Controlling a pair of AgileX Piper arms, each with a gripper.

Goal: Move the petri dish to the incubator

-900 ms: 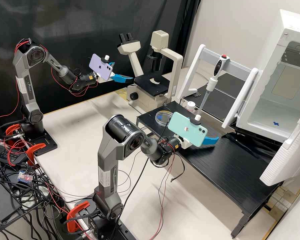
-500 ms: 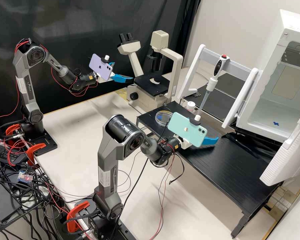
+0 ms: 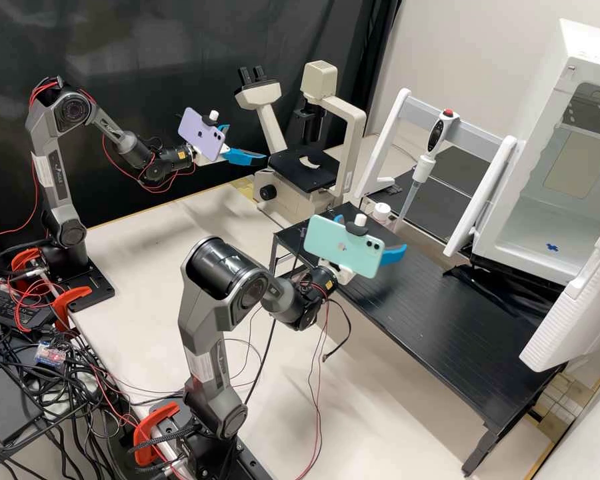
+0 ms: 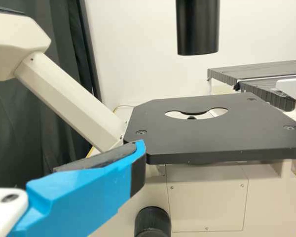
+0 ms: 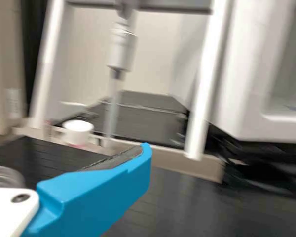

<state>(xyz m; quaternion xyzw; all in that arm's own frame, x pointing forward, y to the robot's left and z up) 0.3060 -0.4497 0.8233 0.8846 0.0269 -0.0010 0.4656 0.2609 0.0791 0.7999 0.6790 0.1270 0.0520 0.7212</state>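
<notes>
The grooved platform (image 3: 447, 333) bears a clear, round petri dish (image 5: 6, 176).

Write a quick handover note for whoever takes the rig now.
Left gripper: open, nothing in it, in front of the microscope.
Right gripper: open, nothing in it, over the black rack.
Petri dish: on the rack, at the edge of the right wrist view.
Incubator: door open, blue mark on its floor.
Done: no transfer yet; the dish is not gripped.
Left: grip the dish, carry it over, set it in the incubator, probably at the mark.
</notes>
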